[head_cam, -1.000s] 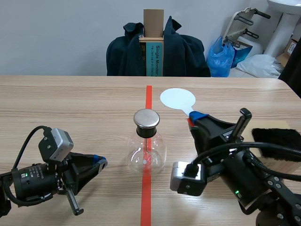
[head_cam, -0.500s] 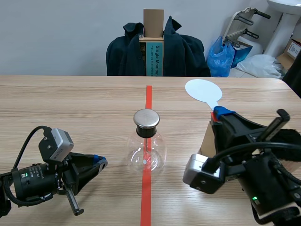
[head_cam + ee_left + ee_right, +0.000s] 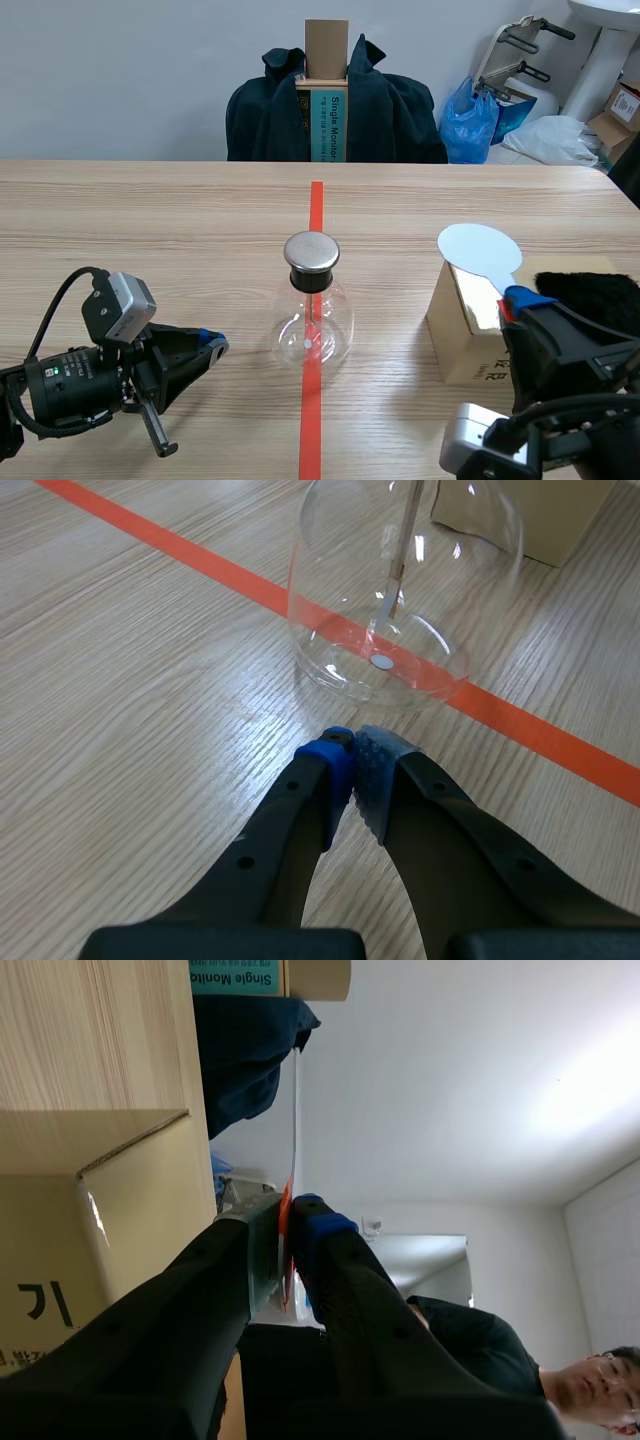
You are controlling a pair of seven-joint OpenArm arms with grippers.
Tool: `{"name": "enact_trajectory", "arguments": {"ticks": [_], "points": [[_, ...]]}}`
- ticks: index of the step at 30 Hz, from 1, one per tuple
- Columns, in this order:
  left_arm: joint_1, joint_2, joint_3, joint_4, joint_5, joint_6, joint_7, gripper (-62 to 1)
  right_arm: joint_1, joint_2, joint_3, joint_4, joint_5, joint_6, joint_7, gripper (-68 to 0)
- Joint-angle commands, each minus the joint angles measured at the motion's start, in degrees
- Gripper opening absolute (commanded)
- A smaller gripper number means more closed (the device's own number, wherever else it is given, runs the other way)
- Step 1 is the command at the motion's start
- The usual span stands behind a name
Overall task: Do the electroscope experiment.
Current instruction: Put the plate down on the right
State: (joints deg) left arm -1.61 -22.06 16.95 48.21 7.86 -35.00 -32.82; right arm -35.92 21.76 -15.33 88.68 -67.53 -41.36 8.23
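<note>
The electroscope, a clear glass flask with a metal cap, stands on the red tape line at mid-table. In the left wrist view the flask is just ahead of my left gripper, whose pads meet with nothing between them. In the scene that left gripper rests low, left of the flask. My right gripper is shut on the handle of a white round paddle, held flat over the cardboard box. The right wrist view shows the paddle edge-on, extending from the right gripper.
A small cardboard box sits right of the flask, with a black furry cloth on top of it. Beyond the table's far edge stands a chair draped with a dark jacket. A person shows in the right wrist view.
My right arm has carried the white paddle to the right and back toward the robot, from beside the flask's cap to over the cardboard box. The left arm stayed still.
</note>
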Motion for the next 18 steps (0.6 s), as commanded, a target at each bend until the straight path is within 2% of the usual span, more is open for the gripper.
{"name": "enact_trajectory", "arguments": {"ticks": [1, 10, 18], "points": [[-0.31, 0.13, -0.20, 1.14, -0.81, -0.22, -0.74, -58.2, 1.16, 0.76, 0.83, -1.14, 0.33, -3.50, -0.46, -66.7], [-0.31, 0.13, -0.20, 1.14, -0.81, -0.22, -0.76, -58.2, 2.78, -1.29, 0.70, -9.57, 0.68, -3.50, -0.28, -66.7], [-0.31, 0.13, -0.20, 1.14, -0.79, -0.22, -0.74, -58.2, 2.58, -1.44, 0.70, -9.79, 0.79, -3.50, -1.99, -66.7]]}}
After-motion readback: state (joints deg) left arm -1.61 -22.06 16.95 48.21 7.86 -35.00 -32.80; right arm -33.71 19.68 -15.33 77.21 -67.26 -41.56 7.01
